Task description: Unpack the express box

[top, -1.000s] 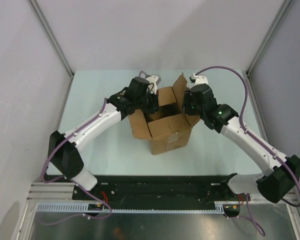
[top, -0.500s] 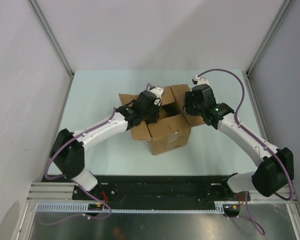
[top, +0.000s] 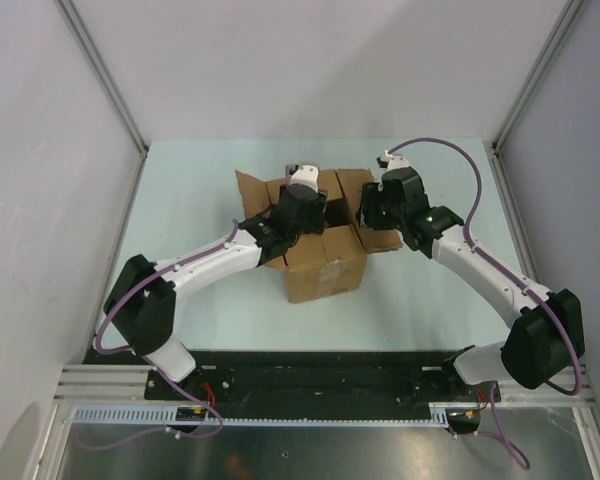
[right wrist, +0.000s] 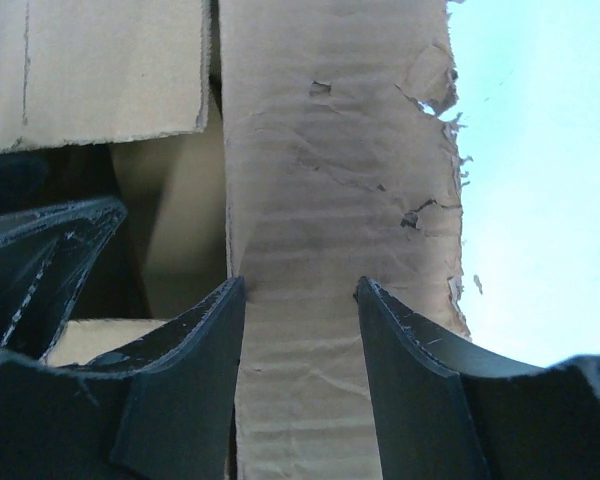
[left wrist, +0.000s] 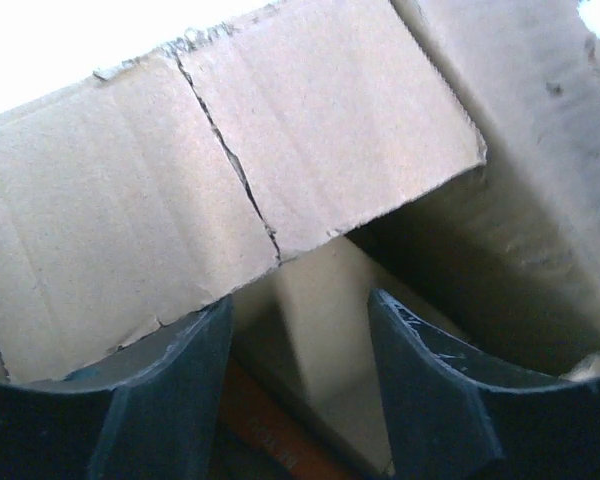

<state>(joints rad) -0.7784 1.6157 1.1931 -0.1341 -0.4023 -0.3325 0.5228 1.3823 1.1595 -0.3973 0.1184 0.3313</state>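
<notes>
The express box point(top: 325, 272), a brown cardboard carton, stands mid-table with its flaps spread. My left gripper point(top: 302, 205) hangs over its opening. In the left wrist view this gripper point(left wrist: 298, 300) is open with nothing between the fingers. A cracked flap point(left wrist: 130, 200) lies beyond it, and the dim inside of the box with an orange item point(left wrist: 265, 430) lies below. My right gripper point(top: 372, 212) is over the box's right flap point(top: 382, 238). In the right wrist view it point(right wrist: 300, 285) is open, its fingers straddling the torn flap point(right wrist: 330, 150) without pinching it.
The pale green table point(top: 200, 190) lies around the box. Grey walls with metal frame posts point(top: 105, 80) close in both sides. A black base rail point(top: 310, 375) runs along the near edge. One finger of the left gripper point(right wrist: 40, 250) shows in the right wrist view.
My left gripper has stayed over the box opening and opened. The right gripper opened a little and the right flap went from upright to folded outward. The left flap swung out to the back left.
</notes>
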